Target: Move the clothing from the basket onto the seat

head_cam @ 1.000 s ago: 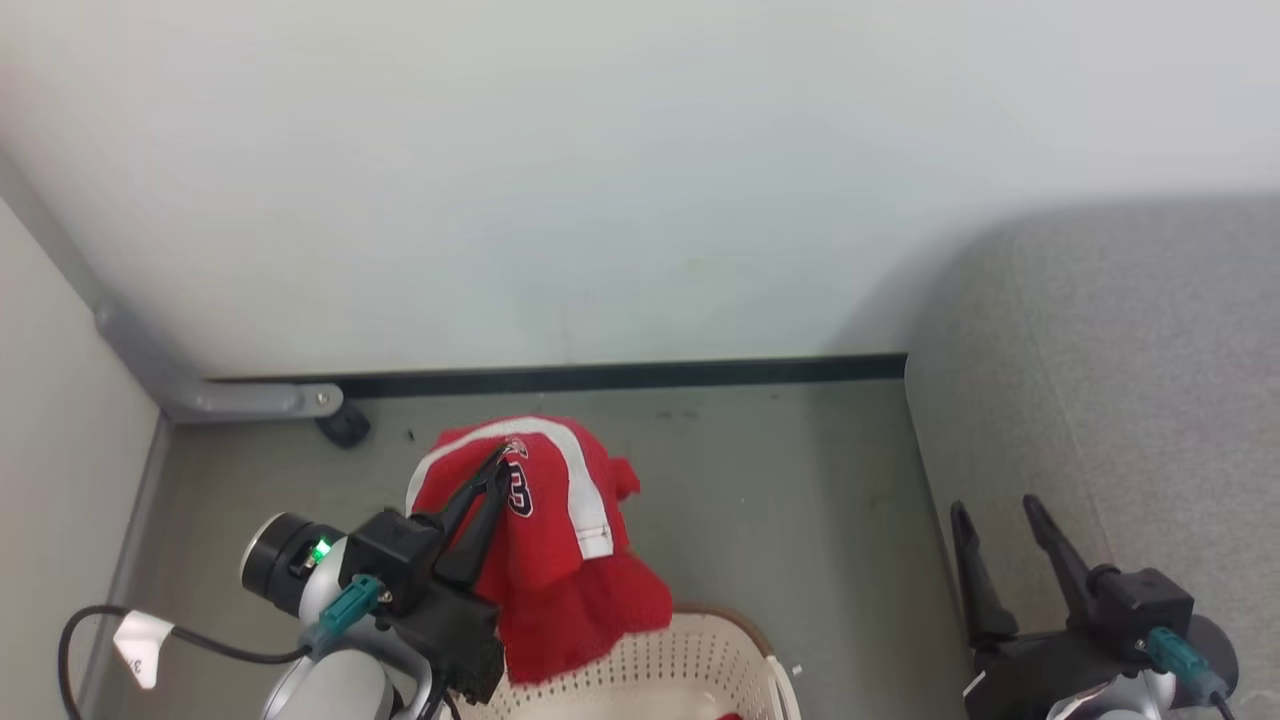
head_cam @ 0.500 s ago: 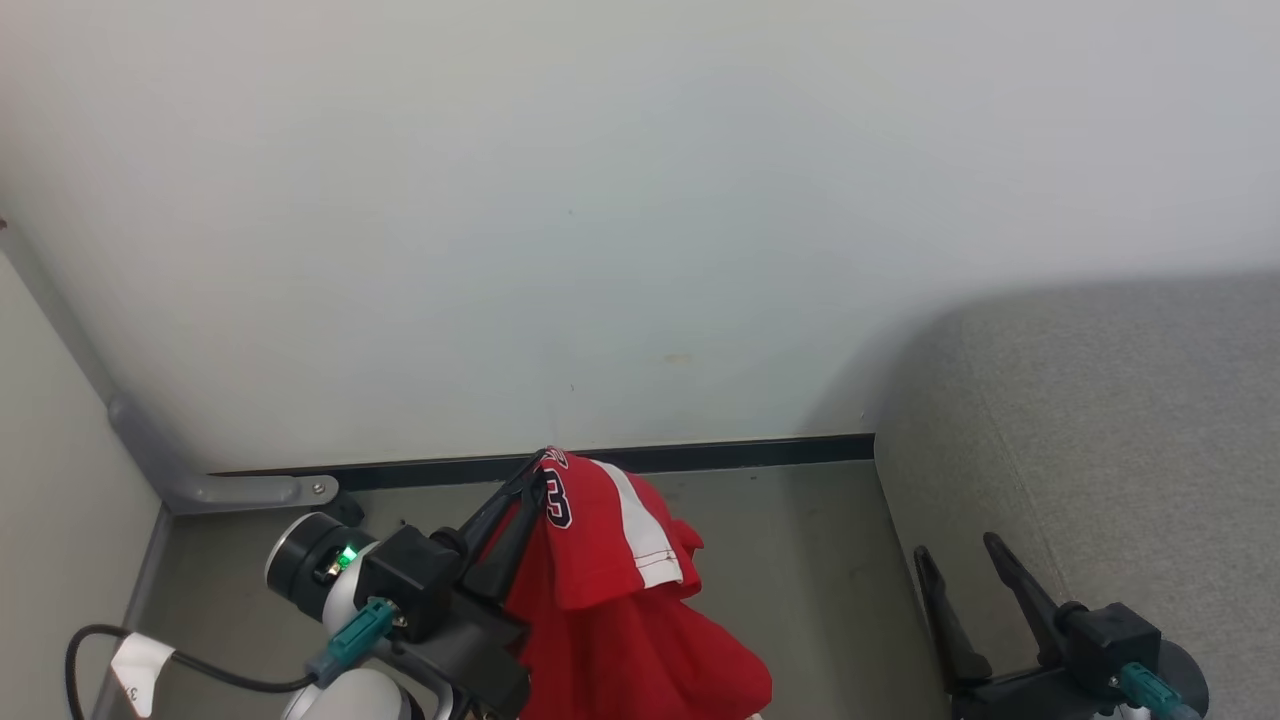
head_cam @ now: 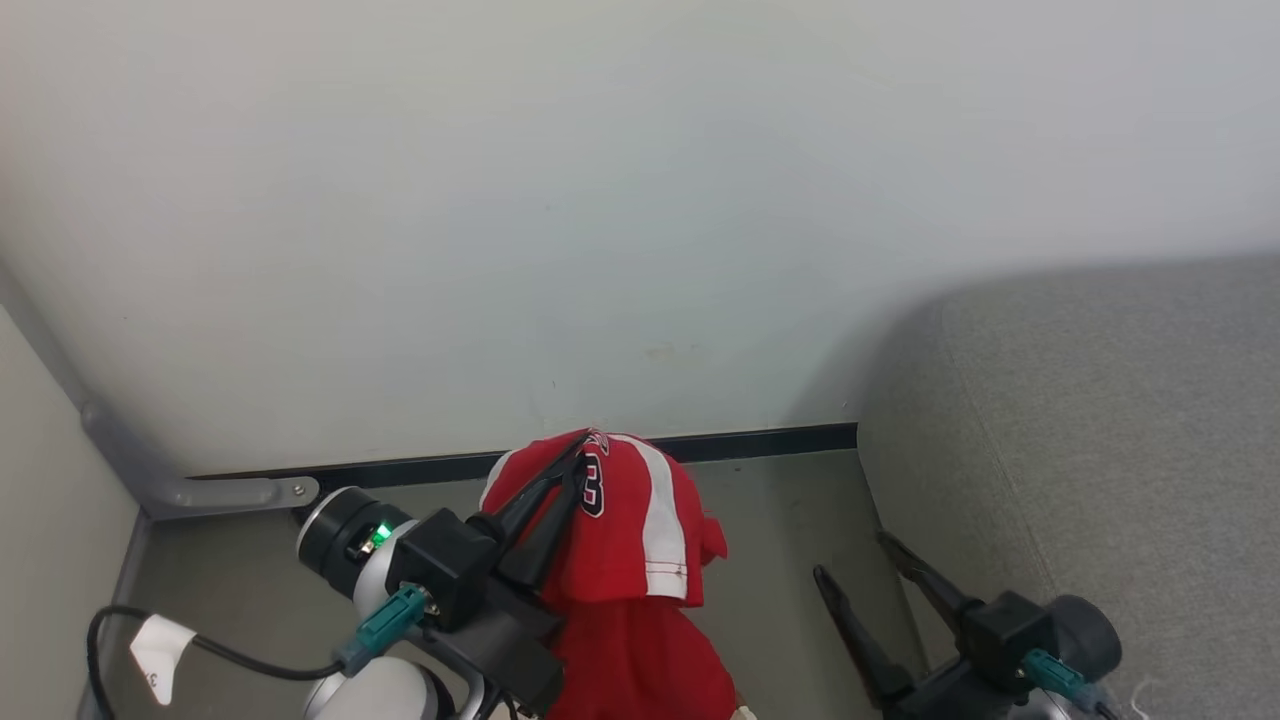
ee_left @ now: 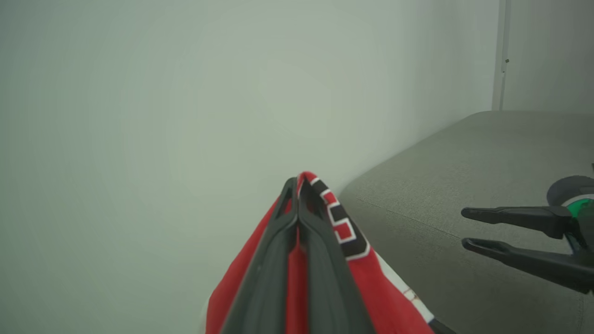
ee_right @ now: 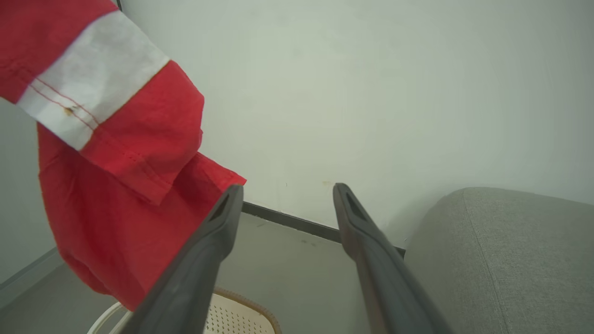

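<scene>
The left end effector is clenched on a bunched fold of the red jersey, right by the dark, white-edged number. It holds the jersey in the air over the floor, above the basket and well short of the seat. The right end effector is released, its fingers spread and empty, near the seat's rounded edge.

The jersey looks light and limp: it drapes in loose folds and will not keep a shape. A deep pinch on gathered cloth or the stitched white stripe seems safest, since thin knit may slip. The basket is hard perforated plastic with a brown woven-look rim. The seat is coarse grey fabric.
</scene>
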You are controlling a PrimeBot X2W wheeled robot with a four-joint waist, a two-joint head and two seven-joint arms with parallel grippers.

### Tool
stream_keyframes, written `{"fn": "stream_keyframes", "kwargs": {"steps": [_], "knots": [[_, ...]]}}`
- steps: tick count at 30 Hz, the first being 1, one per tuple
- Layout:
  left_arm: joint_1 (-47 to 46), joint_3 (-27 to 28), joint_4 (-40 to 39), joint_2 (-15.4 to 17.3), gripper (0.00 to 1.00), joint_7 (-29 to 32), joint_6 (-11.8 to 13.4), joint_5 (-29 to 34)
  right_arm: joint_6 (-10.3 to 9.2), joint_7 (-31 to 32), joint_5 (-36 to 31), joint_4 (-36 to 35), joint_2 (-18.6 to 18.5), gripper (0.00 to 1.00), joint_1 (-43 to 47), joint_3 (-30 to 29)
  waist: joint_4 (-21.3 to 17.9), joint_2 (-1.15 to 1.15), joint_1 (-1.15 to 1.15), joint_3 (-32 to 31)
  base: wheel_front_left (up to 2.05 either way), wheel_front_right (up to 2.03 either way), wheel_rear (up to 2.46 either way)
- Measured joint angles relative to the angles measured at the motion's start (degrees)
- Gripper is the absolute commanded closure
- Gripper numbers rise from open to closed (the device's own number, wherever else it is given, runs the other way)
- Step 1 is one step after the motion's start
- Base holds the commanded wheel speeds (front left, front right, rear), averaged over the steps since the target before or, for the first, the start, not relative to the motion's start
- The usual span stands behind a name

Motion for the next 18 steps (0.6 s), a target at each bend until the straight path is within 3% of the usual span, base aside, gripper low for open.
{"fn": "stream_keyframes", "kwargs": {"steps": [8,18], "knots": [[-1.83,-1.35,-1.7,-0.93,1.0,1.89,0.0,-0.09,0.21,0.93,-0.75,2.3,-0.45,0.0,-5.03,8.87,0.03,0.0,0.0,0.63,0.0,0.0,0.0],[-2.41,-2.36,-3.47,-1.14,1.0,3.61,-0.01,-0.49,0.21,0.59,3.48,3.9,-0.58,0.0,-7.92,19.72,1.01,0.0,0.0,1.05,0.0,0.0,0.0]]}}
